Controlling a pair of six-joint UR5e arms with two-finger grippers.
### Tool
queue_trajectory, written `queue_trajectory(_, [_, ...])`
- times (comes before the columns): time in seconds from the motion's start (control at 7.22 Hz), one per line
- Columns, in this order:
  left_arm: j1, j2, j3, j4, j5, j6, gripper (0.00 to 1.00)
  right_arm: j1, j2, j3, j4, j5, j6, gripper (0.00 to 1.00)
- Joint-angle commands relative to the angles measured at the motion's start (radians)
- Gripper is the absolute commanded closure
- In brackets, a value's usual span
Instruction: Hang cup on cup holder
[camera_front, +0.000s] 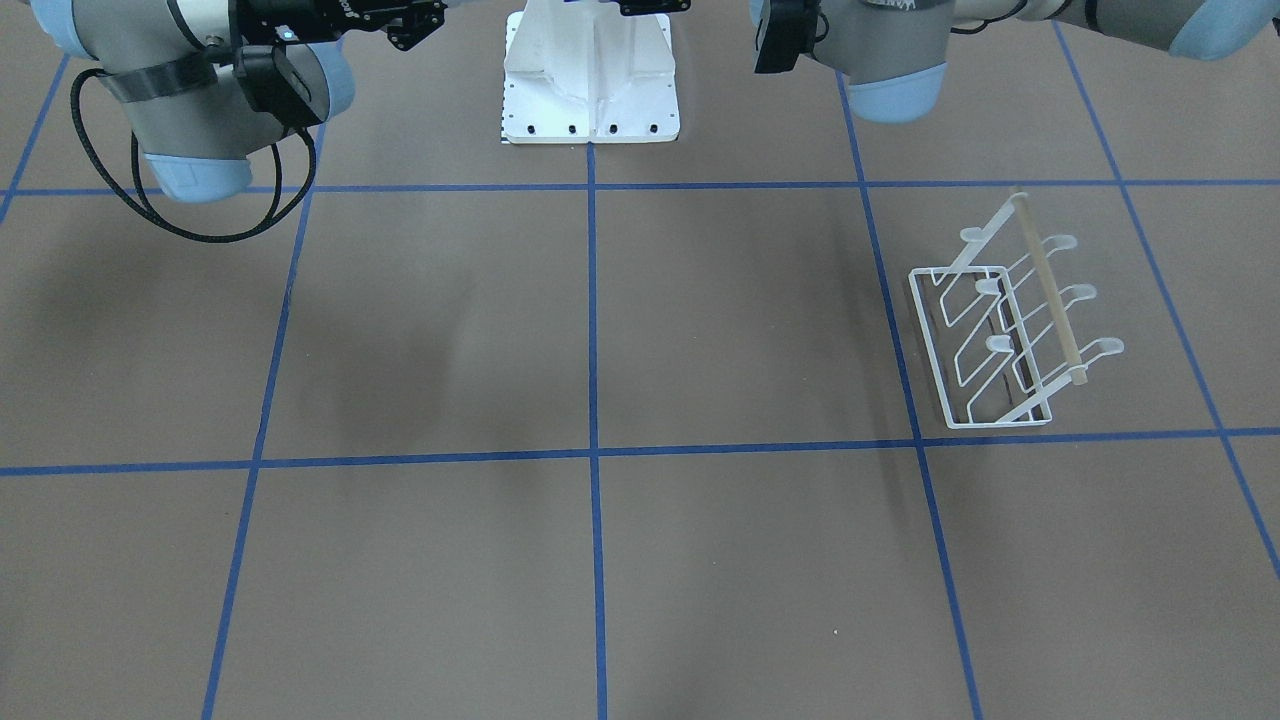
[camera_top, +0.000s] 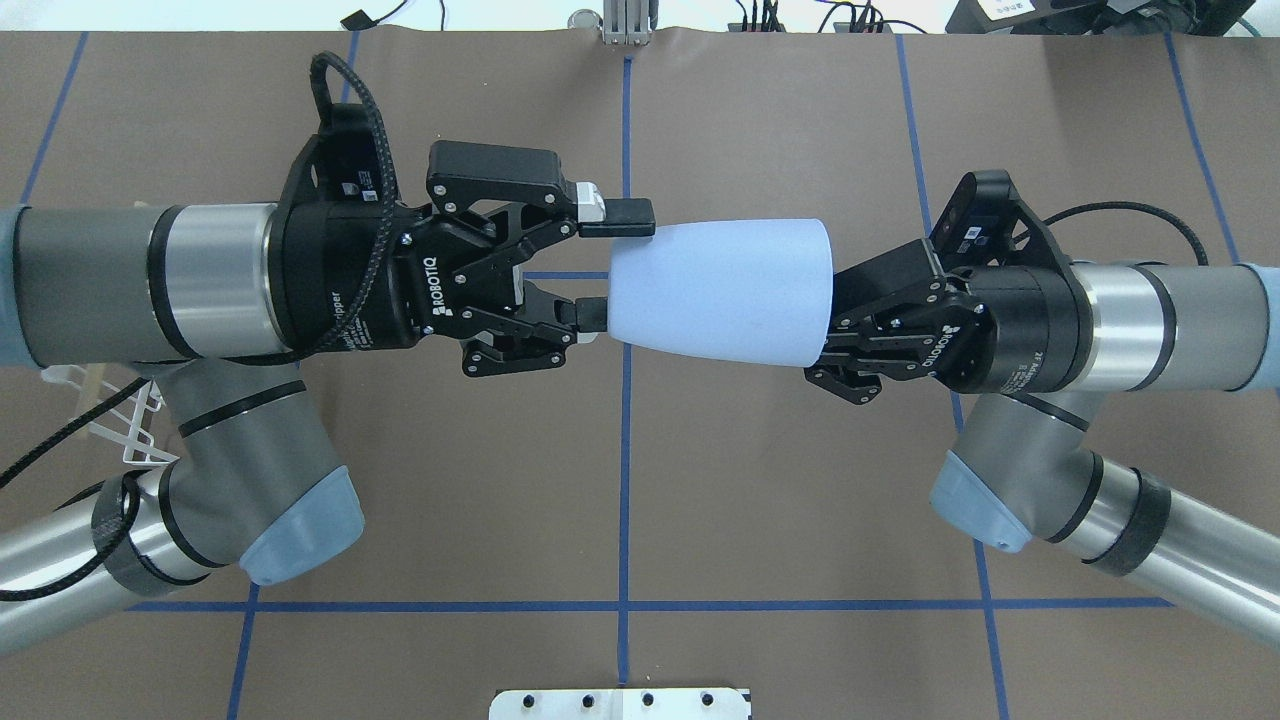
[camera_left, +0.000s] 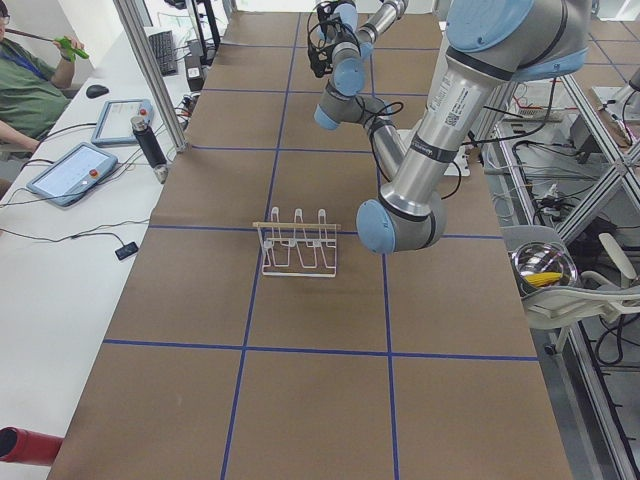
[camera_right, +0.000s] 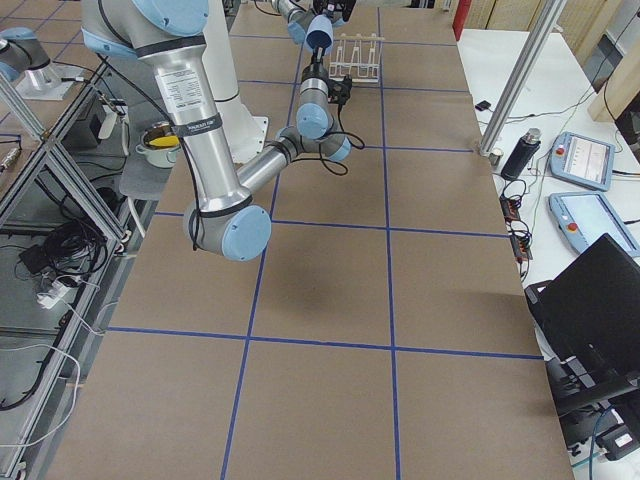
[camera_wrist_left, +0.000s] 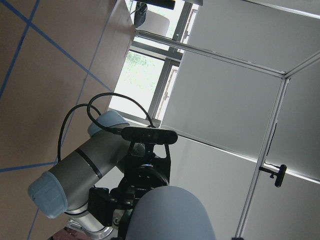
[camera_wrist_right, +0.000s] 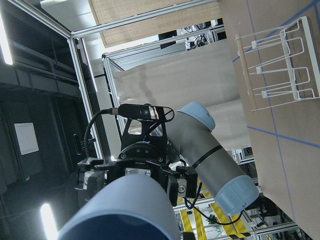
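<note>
Level and facing each other, left jaws spread at the cup (camera_top: 722, 290) base, right jaws seemingly gripping its rim.

Seen from over the robot's shoulders, the cup holder (camera_top: 132, 440) is nearly all hidden under the left arm (camera_top: 200, 280); only a corner of white wire peeks out. The fingertips of the right hand (camera_top: 840, 322) vanish behind the wide rim of the cup (camera_top: 720, 290). Both wrist views crop the cup at their bottom edge.
</note>
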Motion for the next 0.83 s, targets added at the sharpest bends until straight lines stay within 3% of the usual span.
queue_trajectory(0.0, [0.000,-0.001,0.000,0.000,0.000,0.000,0.37,-0.001,-0.001,0.000,0.000,-0.012,0.000,1.00])
queue_trajectory(0.28, [0.000,-0.001,-0.006,0.000,0.000,0.000,0.53,-0.001,-0.001,-0.002,-0.001,-0.021,-0.001,1.00])
queue_trajectory(0.55, [0.000,-0.001,-0.006,0.000,0.000,-0.003,0.61,-0.004,-0.003,-0.003,-0.002,-0.039,0.000,0.18])
queue_trajectory(0.69, [0.002,-0.001,-0.005,0.002,0.000,-0.003,0.67,-0.006,-0.003,-0.003,-0.002,-0.040,0.000,0.01])
